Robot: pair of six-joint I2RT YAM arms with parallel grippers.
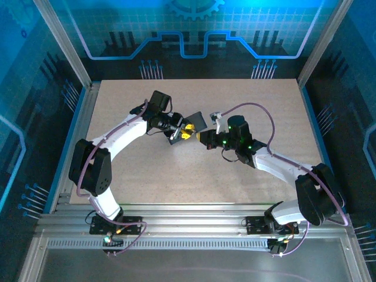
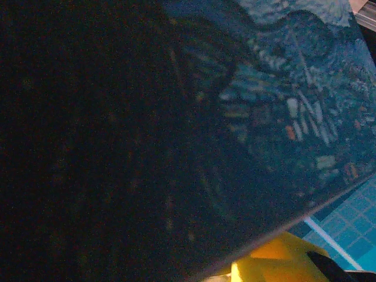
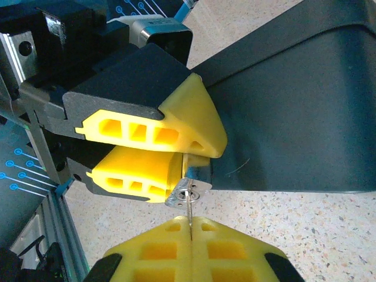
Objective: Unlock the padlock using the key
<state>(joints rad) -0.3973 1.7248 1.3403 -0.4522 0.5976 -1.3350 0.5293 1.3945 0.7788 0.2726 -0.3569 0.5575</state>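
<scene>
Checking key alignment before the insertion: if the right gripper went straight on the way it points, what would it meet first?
The key pinched in the right gripper would meet the padlock first, apparently at its keyhole face, beside the left gripper clamping the padlock; depth is uncertain.

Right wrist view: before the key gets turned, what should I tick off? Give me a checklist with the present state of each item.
1. Key pinched firmly in the shut right gripper: ok.
2. Key tip meeting the underside of the padlock: ok.
3. Key pushed fully home: cannot tell, the spot is too small to see.
4. Key standing straight in line with the padlock, not skewed: ok.
5. Padlock clamped by the left gripper so it should not spin with the key: ok.
6. Box out of the key's way: ok, it lies beside the padlock, not below it.
</scene>
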